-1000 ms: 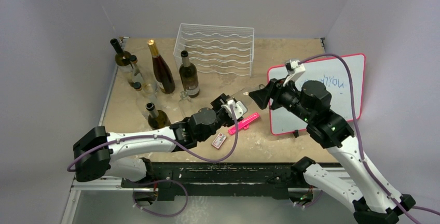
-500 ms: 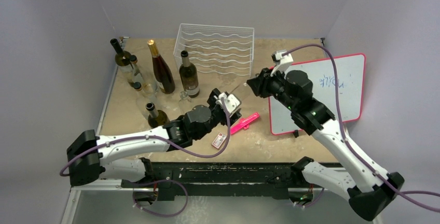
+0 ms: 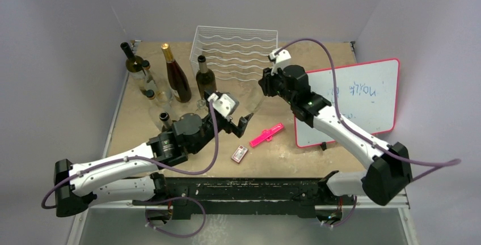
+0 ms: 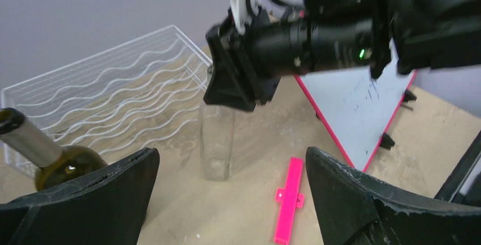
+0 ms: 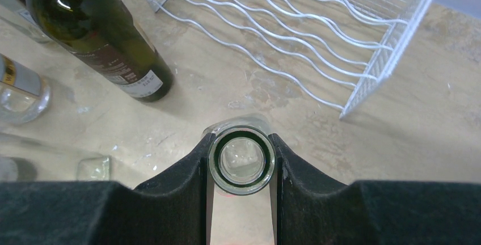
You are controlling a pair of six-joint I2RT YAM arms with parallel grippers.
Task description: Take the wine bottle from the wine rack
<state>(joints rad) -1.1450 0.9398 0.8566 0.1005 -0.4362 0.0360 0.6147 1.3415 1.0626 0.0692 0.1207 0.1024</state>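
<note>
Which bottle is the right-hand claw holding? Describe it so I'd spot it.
Find the white wire rack at the back of the table. In front of its right end stands a clear glass bottle, apart from the bottles grouped at left. It alone has the right gripper shut round its neck.
</note>
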